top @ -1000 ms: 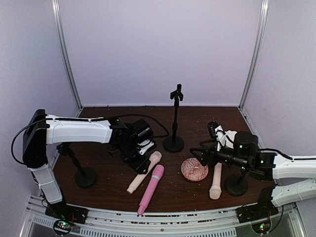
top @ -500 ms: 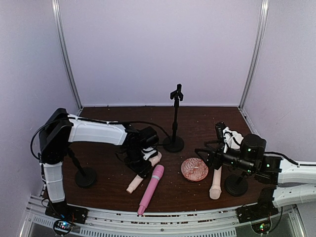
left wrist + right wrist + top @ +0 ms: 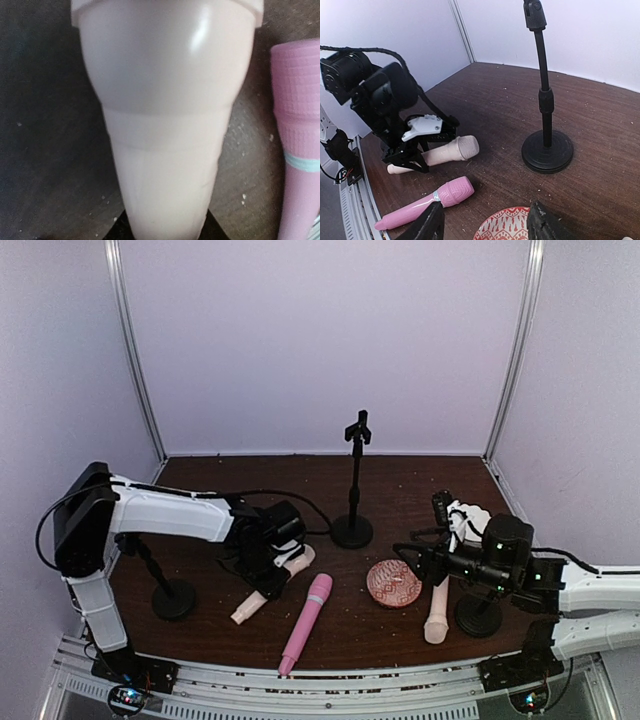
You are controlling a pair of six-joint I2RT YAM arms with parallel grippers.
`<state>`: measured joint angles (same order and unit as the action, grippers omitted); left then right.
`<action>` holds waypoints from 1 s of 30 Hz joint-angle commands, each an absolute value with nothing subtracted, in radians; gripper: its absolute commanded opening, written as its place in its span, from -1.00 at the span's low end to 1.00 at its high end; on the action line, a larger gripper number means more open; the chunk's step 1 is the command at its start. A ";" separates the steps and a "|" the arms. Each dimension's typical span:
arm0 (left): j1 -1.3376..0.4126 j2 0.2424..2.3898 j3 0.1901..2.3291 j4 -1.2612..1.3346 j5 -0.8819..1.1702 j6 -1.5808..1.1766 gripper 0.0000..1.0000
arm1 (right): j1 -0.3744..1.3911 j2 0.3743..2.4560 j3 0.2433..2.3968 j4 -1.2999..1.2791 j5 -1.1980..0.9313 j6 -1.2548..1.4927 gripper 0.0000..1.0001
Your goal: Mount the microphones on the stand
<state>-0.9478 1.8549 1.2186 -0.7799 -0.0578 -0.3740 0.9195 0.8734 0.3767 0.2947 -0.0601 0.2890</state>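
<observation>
The cream microphone (image 3: pixel 454 149) is clamped between the jaws of the left gripper (image 3: pixel 272 568), beside the pink microphone (image 3: pixel 306 623). The right gripper (image 3: pixel 485 222) is open, near the patterned dish (image 3: pixel 393 583).

Seen from above, you had 3 mics on 1 brown table (image 3: pixel 420 485): 2 peach-cream, i.e. the left peach mic (image 3: pixel 247 608) and the right peach mic (image 3: pixel 437 612), plus 1 pink mic (image 3: pixel 306 622). Black stands numbered 3: the centre stand (image 3: pixel 352 531), the left stand (image 3: pixel 173 600) and the right stand (image 3: pixel 478 618). There was 1 round patterned dish (image 3: pixel 393 583). Arms totalled 2, the left arm (image 3: pixel 170 510) and the right arm (image 3: pixel 595 592). Approx. 7 loose items in all.
</observation>
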 commanded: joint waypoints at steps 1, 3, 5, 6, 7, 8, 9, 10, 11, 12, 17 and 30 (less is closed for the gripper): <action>-0.942 1.642 1.192 -0.726 -0.108 -0.360 -0.79 | 0.941 0.913 0.449 0.308 -0.050 0.277 0.14; -0.947 1.559 1.185 -0.695 -0.095 -0.351 -0.89 | 0.954 0.923 0.481 0.264 -0.053 0.250 0.12; -0.958 1.475 1.189 -0.645 -0.069 -0.330 -0.95 | 0.967 0.918 0.512 0.220 -0.054 0.226 0.13; -0.964 1.439 1.195 -0.622 -0.060 -0.319 -0.98 | 0.975 0.909 0.523 0.205 -0.051 0.219 0.14; -0.966 1.408 1.200 -0.591 -0.058 -0.314 -1.00 | 0.980 0.899 0.531 0.197 -0.051 0.214 0.16; -0.968 1.375 1.203 -0.554 -0.064 -0.314 -1.00 | 0.983 0.889 0.540 0.191 -0.051 0.215 0.17; -0.968 1.340 1.198 -0.505 -0.061 -0.312 -1.00 | 0.985 0.884 0.553 0.179 -0.051 0.225 0.17; -0.968 1.307 1.189 -0.437 -0.046 -0.302 -1.00 | 0.987 0.881 0.571 0.166 -0.047 0.244 0.16; -0.968 1.279 1.176 -0.361 -0.025 -0.282 -1.00 | 0.987 0.881 0.590 0.155 -0.048 0.260 0.15; -0.968 1.256 1.166 -0.286 -0.003 -0.261 -1.00 | 0.987 0.889 0.608 0.154 -0.060 0.273 0.14; -0.968 1.265 1.197 -0.040 0.143 -0.168 -1.00 | 1.023 0.956 0.709 0.181 -0.143 0.266 0.15; -0.965 1.284 0.953 0.417 0.457 -0.171 -1.00 | 1.191 1.085 0.874 0.065 -0.060 0.130 0.27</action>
<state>-0.9642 1.3266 1.0222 0.2035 0.4168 -0.1635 1.1290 1.0573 0.8303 0.1093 -0.1120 0.2077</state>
